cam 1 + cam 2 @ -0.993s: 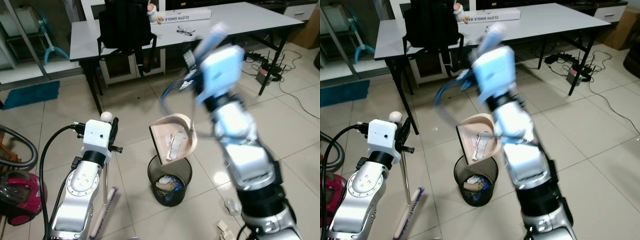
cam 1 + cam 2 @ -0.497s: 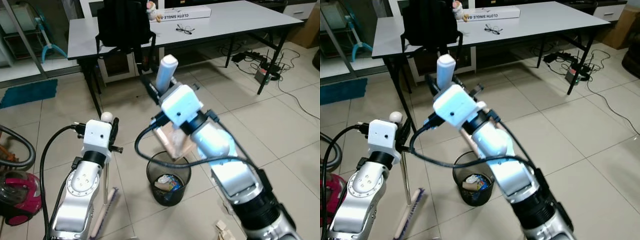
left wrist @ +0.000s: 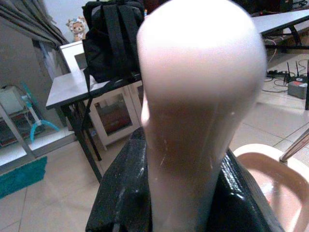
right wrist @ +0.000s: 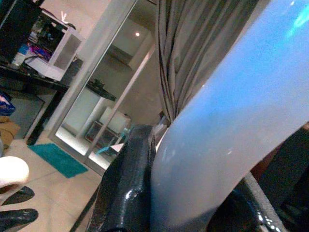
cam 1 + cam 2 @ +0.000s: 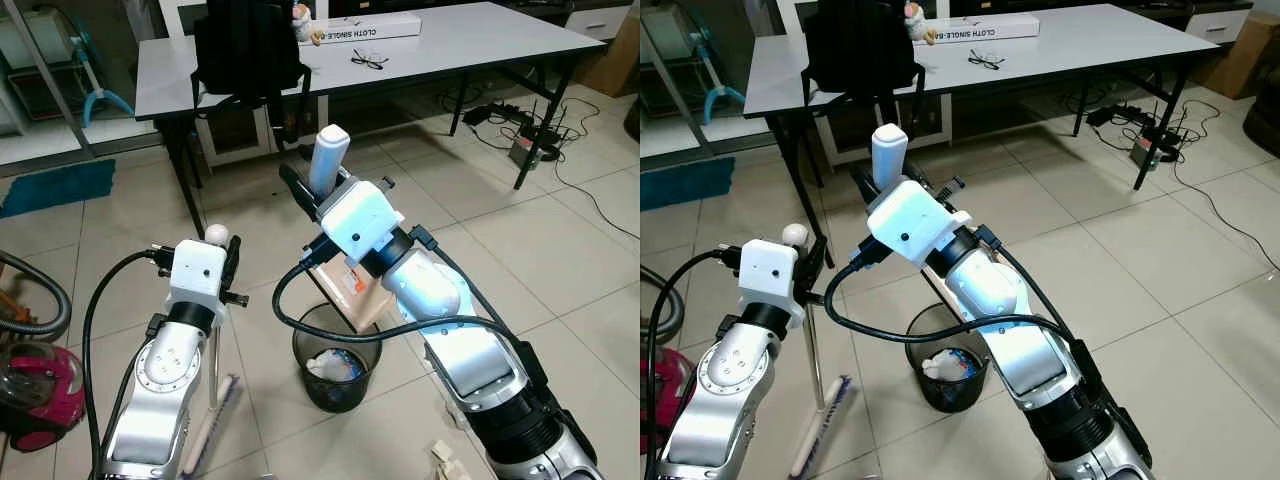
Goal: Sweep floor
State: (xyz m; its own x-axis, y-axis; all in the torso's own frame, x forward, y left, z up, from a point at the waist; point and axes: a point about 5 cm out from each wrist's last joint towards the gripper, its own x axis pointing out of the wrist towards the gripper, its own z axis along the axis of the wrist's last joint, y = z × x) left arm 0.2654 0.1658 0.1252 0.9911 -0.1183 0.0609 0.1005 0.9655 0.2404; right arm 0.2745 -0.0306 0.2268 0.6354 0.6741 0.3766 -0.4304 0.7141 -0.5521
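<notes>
My right gripper (image 5: 318,196) is shut on the pale blue handle (image 5: 328,160) of a beige dustpan (image 5: 362,292). The pan is tipped steeply, its mouth down over a black mesh bin (image 5: 336,358) holding white scraps. In the right wrist view the blue handle (image 4: 227,130) sits between the black fingers (image 4: 126,183). My left gripper (image 5: 225,262) is shut on a broom's upright shaft just below its white knob (image 5: 215,235). The broom head (image 5: 213,428) rests on the tiles left of the bin. The left wrist view has the knob (image 3: 198,96) close up and the dustpan (image 3: 270,176) beyond it.
A grey table (image 5: 470,35) with a black backpack (image 5: 250,45) stands behind. A magenta vacuum cleaner (image 5: 35,390) and hose are at the left, a teal mat (image 5: 55,185) beyond. Cables (image 5: 530,140) lie at the right. Small litter (image 5: 447,458) lies near my right arm.
The right arm swung left and turned the dustpan from near level to steeply tipped; the scraps it held now lie in the bin. The left arm and broom stayed put.
</notes>
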